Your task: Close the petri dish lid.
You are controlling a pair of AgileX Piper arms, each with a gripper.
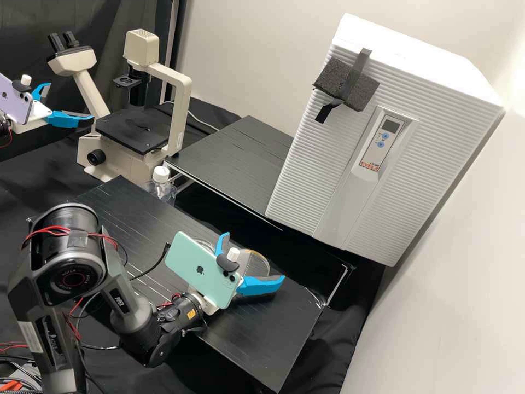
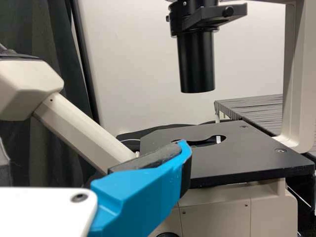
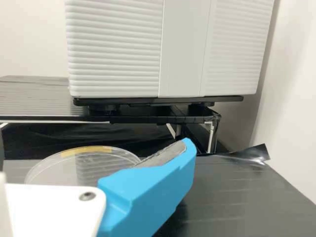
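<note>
In front of the white incubator, the right hand hung over the counter, fingers spread about a clear petri dish piece, probably to take its rim; lid or base, I could not tell. The left hand, also spread, waited well apart from the incubator, likely unneeded.

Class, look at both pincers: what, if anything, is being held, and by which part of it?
Nothing is held: the left pincer is open, and the right pincer is open by a clear dish piece without gripping it.
</note>
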